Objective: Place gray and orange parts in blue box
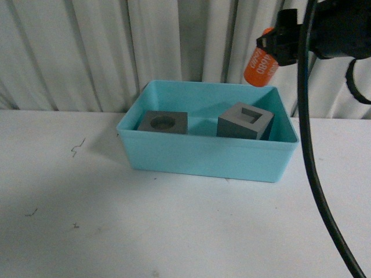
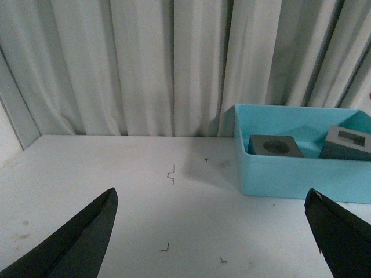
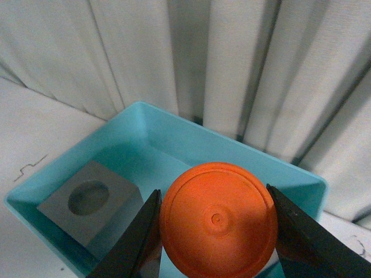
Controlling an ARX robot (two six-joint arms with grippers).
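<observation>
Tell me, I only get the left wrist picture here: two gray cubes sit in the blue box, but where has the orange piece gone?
Observer: The right gripper holds the orange cylinder up in the air, above the blue box's far right corner.
Operator: Is it gripped firmly or about to slip?
Observer: In the right wrist view both fingers press against its sides, with its round end facing the camera.
Operator: Any writing on it?
Observer: Yes, white digits along its side show in the front view, too blurred to read surely.
Operator: And the left gripper?
Observer: Your view shows it best: the left gripper is open and holds nothing.
</observation>
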